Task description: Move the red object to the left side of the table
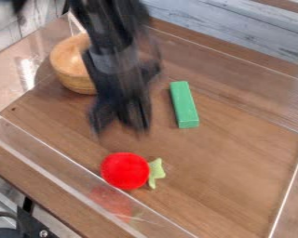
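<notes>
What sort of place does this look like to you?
Probably a robot test bench: a wooden table walled with low clear panels, a toy tomato and a plain green block set out under an arm.

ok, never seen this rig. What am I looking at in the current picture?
A single dark robot arm, motion-blurred, reaches in from the upper left; its gripper hangs over the table. One fixed-looking camera views it from above at an angle. On the wood-grain top: a red toy fruit with a green leafy stem near the low clear wall, a green block, and a wooden bowl partly behind the arm. Nothing appears held; the red fruit sits apart, just below the gripper in the picture.
</notes>
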`<state>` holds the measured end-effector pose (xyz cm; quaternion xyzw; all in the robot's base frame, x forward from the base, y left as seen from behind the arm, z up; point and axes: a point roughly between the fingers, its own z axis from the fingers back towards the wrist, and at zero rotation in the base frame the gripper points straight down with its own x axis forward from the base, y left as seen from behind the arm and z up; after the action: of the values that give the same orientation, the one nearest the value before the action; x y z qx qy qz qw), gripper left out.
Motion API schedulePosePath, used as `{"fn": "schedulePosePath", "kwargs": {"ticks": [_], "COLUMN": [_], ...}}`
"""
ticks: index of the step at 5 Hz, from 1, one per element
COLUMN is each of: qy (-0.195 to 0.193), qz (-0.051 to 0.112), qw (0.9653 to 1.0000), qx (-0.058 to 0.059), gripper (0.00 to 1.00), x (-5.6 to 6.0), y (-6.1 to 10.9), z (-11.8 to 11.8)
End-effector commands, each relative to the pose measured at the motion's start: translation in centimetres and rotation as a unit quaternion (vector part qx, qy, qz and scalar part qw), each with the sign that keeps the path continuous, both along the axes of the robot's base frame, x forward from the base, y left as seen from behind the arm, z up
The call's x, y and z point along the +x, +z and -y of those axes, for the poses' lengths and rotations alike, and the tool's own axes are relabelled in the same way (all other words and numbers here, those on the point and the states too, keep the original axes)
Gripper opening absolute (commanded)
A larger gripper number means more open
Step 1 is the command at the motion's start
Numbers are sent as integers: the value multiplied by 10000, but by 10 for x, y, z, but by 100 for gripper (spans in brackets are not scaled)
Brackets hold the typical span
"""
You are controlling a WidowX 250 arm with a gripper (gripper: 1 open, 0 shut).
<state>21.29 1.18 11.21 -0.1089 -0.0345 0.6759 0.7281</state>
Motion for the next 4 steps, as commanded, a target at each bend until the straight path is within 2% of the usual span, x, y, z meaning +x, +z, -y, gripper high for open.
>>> {"fn": "schedulePosePath", "kwargs": {"ticks": [1, 2, 3, 4], "qy": [262, 270, 311, 494], "qz": [230, 236, 168, 101], "qw": [9994, 9993, 9993, 9986], "qx": [-36, 63, 108, 151], "gripper": [0, 0, 0, 0], "x": [7, -12, -29, -36], "y": [18, 9, 3, -4], "z": [-24, -23, -14, 2]}}
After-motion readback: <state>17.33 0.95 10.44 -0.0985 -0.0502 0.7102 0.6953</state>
